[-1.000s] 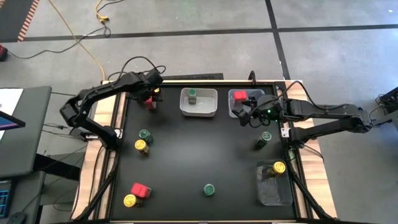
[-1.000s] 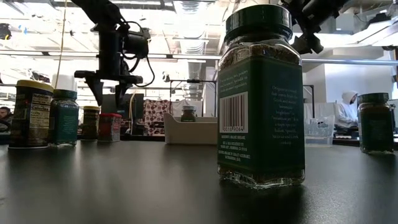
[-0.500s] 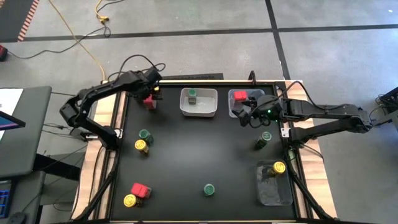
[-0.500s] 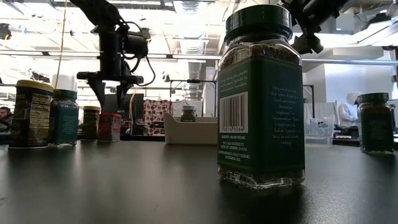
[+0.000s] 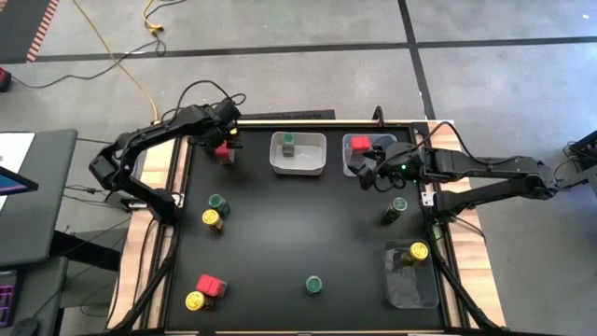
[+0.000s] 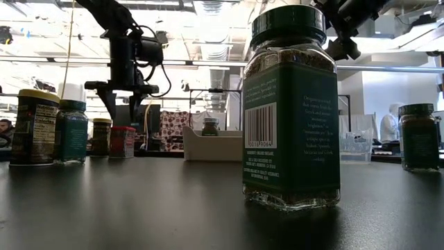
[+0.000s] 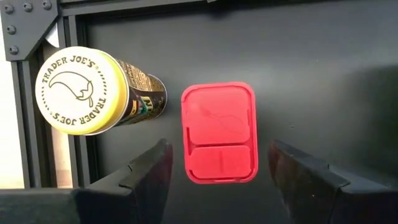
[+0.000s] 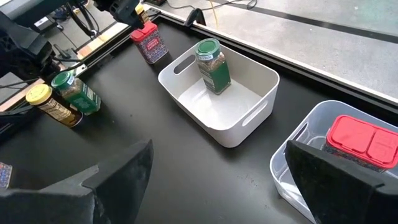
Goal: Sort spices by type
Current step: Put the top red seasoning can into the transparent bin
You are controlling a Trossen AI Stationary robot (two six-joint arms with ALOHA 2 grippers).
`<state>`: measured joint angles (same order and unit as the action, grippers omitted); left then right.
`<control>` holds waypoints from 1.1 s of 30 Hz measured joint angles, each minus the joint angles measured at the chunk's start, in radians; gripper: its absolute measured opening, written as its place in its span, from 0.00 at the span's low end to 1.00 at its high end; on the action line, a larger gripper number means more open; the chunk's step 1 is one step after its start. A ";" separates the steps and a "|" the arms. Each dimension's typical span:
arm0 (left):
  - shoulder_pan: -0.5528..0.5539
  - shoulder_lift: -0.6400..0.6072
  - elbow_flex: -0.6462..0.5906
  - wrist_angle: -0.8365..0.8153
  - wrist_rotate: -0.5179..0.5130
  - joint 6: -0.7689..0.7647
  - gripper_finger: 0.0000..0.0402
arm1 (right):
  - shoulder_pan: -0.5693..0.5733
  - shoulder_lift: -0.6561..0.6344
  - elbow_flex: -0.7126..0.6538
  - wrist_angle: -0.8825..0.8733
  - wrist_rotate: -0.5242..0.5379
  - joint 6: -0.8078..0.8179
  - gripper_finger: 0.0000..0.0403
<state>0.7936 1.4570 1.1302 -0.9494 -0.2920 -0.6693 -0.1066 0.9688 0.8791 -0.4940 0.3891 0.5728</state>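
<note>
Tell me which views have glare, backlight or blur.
Low view: bright ceiling lights behind leave the near green-lidded jar dark and backlit, and the far room is soft. Left wrist view: the red box lid is sharp, with faint sheen. High view: evenly lit, with no glare on the black table.

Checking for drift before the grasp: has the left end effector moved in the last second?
Barely. In the high view the left end effector stays over the red spice box near the white bin; in the low view it has edged slightly sideways.
</note>
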 joint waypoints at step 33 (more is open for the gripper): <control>0.010 0.000 -0.023 0.052 0.005 0.041 0.65 | 0.000 0.000 0.000 0.000 0.000 -0.007 0.98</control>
<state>0.8037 1.4574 1.1076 -0.8970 -0.2874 -0.6285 -0.1066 0.9688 0.8791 -0.4938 0.3889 0.5659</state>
